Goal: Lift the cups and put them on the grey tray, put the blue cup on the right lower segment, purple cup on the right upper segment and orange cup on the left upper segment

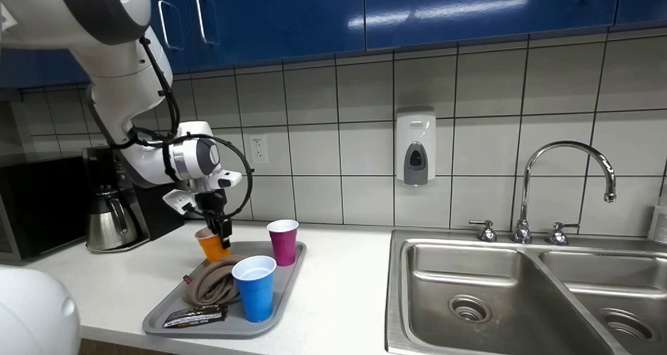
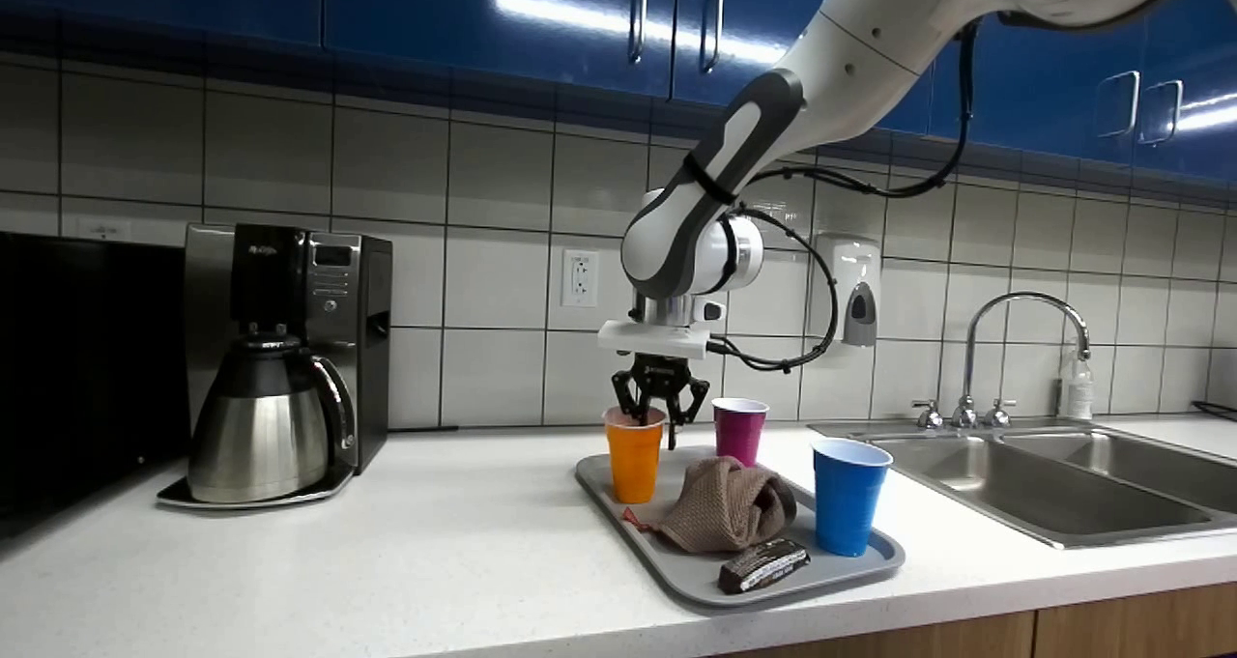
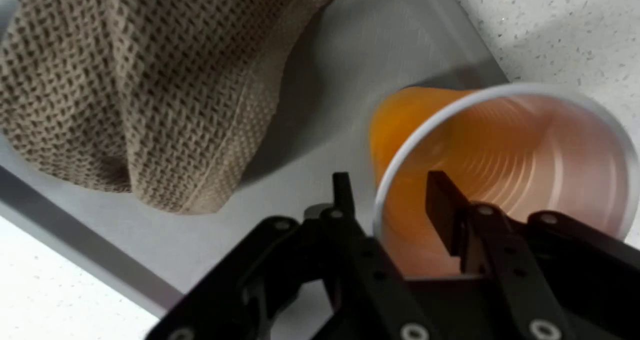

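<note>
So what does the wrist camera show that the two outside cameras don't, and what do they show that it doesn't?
Only the wrist view shows the ridged rings inside the orange cup. Only the exterior views show the purple cup, sink, soap dispenser and coffee maker. All share the orange cup, brown cloth, grey tray and gripper.
</note>
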You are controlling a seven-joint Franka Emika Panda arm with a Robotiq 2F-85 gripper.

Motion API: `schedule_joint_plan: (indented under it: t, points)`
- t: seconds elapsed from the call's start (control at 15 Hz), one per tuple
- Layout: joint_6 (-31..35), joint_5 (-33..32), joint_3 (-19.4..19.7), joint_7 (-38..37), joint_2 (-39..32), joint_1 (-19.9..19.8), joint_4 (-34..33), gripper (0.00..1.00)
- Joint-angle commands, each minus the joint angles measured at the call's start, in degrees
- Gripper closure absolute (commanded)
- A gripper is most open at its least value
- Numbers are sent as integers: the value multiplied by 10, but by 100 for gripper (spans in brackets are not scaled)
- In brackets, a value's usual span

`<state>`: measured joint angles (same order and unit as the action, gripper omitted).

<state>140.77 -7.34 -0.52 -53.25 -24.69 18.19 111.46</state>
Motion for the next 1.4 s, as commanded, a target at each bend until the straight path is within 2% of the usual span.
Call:
schedule_joint_plan:
  t: [0.0, 0.2, 0.27, 0.73, 1.33]
  points:
    - [-29, 0, 2, -16, -3, 3, -19, 25]
    - [-34, -18, 11, -39, 2, 11, -18, 1]
    - [-36, -21, 12, -42, 5, 12, -17, 0]
    - [-47, -50, 14, -54, 51, 9, 13, 0]
    - [-35, -55, -9, -36, 122, 0, 70, 0]
